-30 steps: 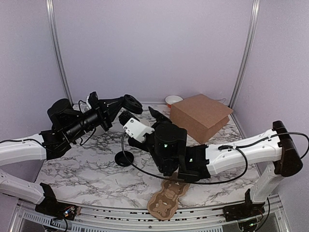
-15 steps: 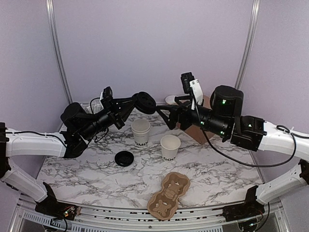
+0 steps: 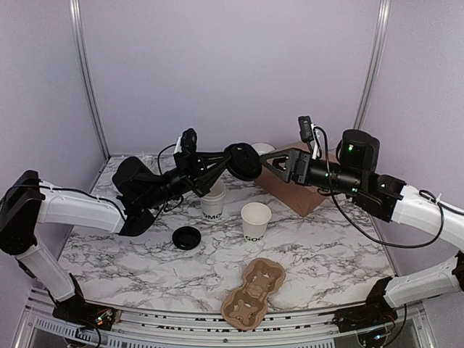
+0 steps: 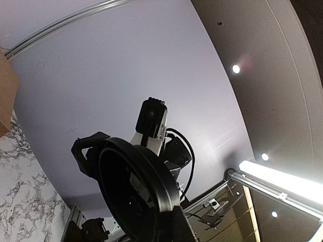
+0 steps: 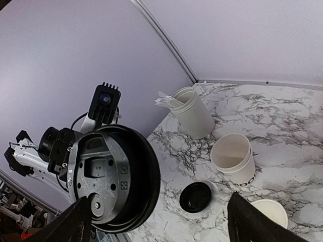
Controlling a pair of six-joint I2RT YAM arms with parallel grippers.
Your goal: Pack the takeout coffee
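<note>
Plastic, round and black with a moulded underside, the lid (image 3: 245, 161) is clamped by its rim in the left claw (image 3: 230, 162) above the marbled worktop (image 3: 130, 261), facing the right claw (image 3: 270, 165), whose jaws stand apart. Below stand 2 white paper cups, rear cup (image 3: 212, 206) and front cup (image 3: 255, 217), both open-topped. Since 0.5 s ago the lid has travelled rightward and the right claw has backed off.

Left arm: raised, reaching to centre | left gripper (image 3: 230, 164): clamped on black lid (image 3: 243, 161), aloft | right arm: raised, reaching leftward | right gripper (image 3: 267, 165): jaws spread, facing left gripper
</note>
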